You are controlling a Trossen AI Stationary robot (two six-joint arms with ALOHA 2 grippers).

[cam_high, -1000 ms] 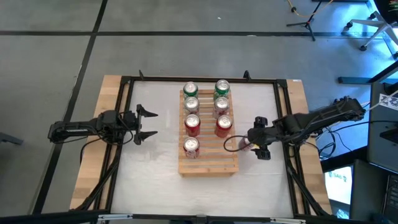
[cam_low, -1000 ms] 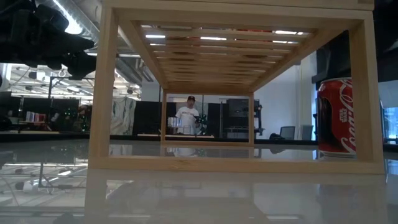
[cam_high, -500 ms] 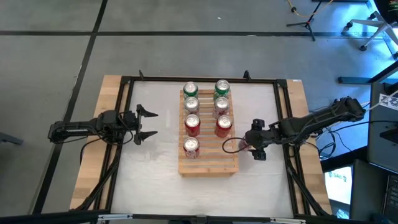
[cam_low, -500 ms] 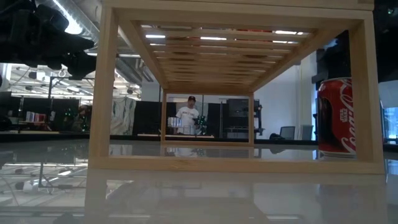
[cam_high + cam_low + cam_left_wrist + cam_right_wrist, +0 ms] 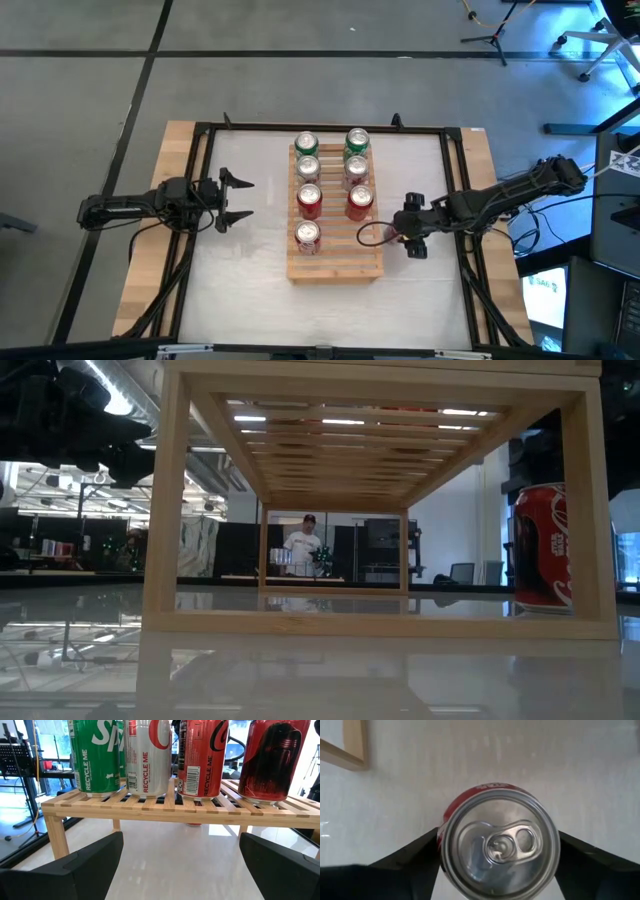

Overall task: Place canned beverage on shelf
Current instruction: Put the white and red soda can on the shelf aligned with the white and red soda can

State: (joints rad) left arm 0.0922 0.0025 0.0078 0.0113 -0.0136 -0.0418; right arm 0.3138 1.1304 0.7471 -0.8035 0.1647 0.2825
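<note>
A red can (image 5: 500, 845) stands upright on the white tabletop just right of the shelf (image 5: 335, 262), a pale slatted rack. It also shows in the low view (image 5: 545, 545). My right gripper (image 5: 410, 235) reaches down over this can, one finger on either side. Several cans, green, silver and red, stand on the shelf (image 5: 175, 810). My left gripper (image 5: 240, 198) waits open at the table's left, level, facing the shelf and touching nothing. My right gripper has the red can's upper wall (image 5: 442, 845) between its two fingers, one on each opposite side just below the rim. The fingers (image 5: 415, 857) slant down from above and from the table's right. The can stands upright with its base on the tabletop.
The shelf's near right part (image 5: 365, 258), next to the red can, is bare slats. A black frame (image 5: 455, 180) runs around the tabletop. In the low view a person stands far off in the room behind the shelf.
My right gripper has sunk down over the red can and shifted a little toward the shelf, and its fingers have drawn closer together. The can stays upright on the tabletop.
</note>
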